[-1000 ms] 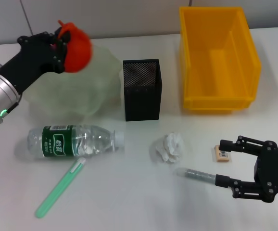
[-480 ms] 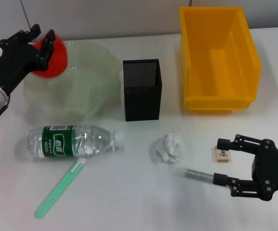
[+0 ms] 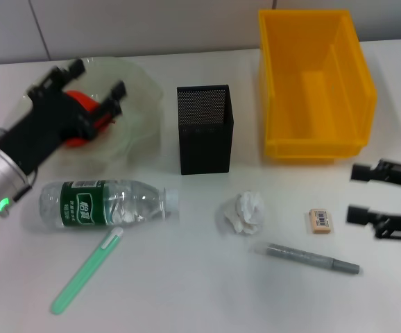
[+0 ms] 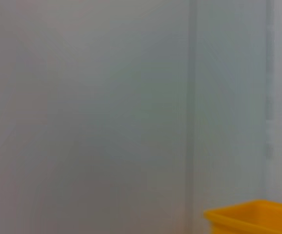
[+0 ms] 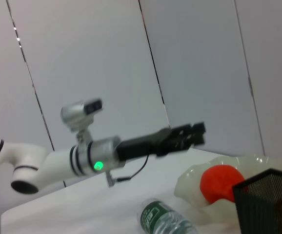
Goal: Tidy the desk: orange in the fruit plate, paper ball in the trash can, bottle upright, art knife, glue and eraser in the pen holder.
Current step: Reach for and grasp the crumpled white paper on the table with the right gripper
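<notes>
Your left tool is over the fruit plate near the desk's far-left corner, fingers spread, pinching nothing. The orange sits in the plate right under it. Right tool hangs at the desk's right edge, fingers apart, empty.

Bottle lies on its side near the left edge, cap toward the paper ball. Green art knife lies just in front of the bottle. Eraser and grey glue pen lie on the desk near the right tool. Black mesh pen holder stands mid-desk; yellow bin sits by the far-right edge.
</notes>
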Motion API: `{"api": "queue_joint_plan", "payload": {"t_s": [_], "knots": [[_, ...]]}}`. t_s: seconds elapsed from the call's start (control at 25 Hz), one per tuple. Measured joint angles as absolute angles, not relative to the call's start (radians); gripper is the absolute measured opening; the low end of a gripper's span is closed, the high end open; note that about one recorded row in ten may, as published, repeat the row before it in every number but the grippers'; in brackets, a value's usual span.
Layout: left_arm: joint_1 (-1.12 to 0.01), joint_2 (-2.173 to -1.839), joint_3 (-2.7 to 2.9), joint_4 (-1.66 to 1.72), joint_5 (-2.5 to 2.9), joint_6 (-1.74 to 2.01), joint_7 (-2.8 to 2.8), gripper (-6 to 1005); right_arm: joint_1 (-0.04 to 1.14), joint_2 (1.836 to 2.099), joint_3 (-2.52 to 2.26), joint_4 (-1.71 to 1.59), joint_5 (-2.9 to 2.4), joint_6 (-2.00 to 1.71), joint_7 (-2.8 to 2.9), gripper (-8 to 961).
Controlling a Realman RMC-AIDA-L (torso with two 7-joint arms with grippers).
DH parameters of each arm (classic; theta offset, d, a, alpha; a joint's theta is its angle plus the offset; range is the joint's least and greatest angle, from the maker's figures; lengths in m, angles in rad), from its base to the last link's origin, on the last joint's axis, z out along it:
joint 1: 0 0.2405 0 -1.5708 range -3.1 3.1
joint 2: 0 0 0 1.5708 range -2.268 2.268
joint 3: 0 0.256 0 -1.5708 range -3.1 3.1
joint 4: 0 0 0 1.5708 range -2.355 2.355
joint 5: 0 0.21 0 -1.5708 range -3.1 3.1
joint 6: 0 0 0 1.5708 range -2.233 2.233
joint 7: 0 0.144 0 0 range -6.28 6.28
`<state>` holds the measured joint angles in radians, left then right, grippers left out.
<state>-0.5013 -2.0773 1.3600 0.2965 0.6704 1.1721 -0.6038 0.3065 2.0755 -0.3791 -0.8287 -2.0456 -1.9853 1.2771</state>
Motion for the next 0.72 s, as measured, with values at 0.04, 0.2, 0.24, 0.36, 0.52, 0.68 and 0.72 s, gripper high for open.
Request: {"api": "queue_joint_plan", "payload": {"t_s": [0.04,0.2,0.24,0.36,0.52,0.68,0.72], "knots": [[-0.485,-2.077,1.391,0.297,0.671,1.195,-0.604,695,0.310,2.076,-0.382,-0.883,-2.034,-2.005,1.334,805],[-0.430,-2.077,1.489,0.299,0.671,1.262,-0.597,813,0.353,2.074,-0.419,-1.151,-2.032,-2.058,1.646,805],[-0.402,-2.077,1.528,0.303,0.671,1.276,-0.593,813,0.368,2.072,-0.449,-1.233,-2.043,-2.058,1.749,806],[-0.360,-2.076,1.582,0.309,0.671,1.281,-0.592,813,0.399,2.066,-0.558,-1.445,-2.089,-2.064,1.948,806],[-0.330,-2.074,1.638,0.310,0.671,1.282,-0.588,813,0.452,2.064,-0.737,-1.686,-2.227,-2.074,2.152,806],[-0.310,-2.071,1.673,0.312,0.701,1.283,-0.568,812,0.529,2.060,-0.894,-1.726,-2.358,-2.076,2.301,805],[-0.307,-2.071,1.676,0.313,0.724,1.285,-0.565,812,0.546,2.063,-0.915,-1.709,-2.388,-2.064,2.330,805]]}}
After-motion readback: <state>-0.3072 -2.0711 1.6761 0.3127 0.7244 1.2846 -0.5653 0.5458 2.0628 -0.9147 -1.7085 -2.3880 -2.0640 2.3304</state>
